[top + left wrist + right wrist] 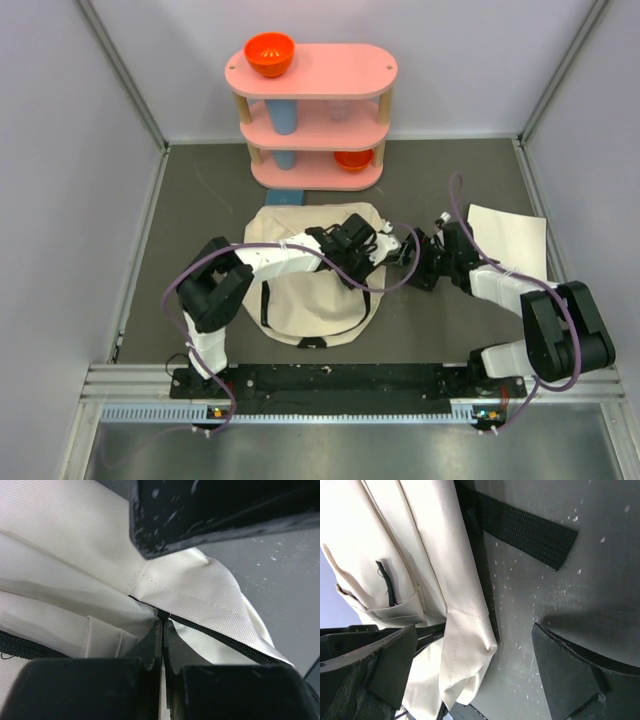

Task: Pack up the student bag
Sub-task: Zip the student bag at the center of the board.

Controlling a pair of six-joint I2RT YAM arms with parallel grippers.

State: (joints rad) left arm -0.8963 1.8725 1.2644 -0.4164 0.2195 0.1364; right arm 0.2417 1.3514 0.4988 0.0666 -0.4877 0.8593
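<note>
Desk (200, 200) carried the student bag (315, 290), flat at centre betw. both arms. We judged it soft, light, floppy canvas; best gripped at strap (530, 530) or zipper (220, 637). Right end effector (480, 667) gaped released, bag corner betw. its fingers (570, 680). Left end effector (162, 630) sat clenched at the zipper; pull pinched or not, we couldn't tell.

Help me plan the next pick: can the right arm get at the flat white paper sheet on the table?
Probably yes: the right gripper stands open, and the flat white sheet lies just beside that arm, with nothing stacked on it.
</note>
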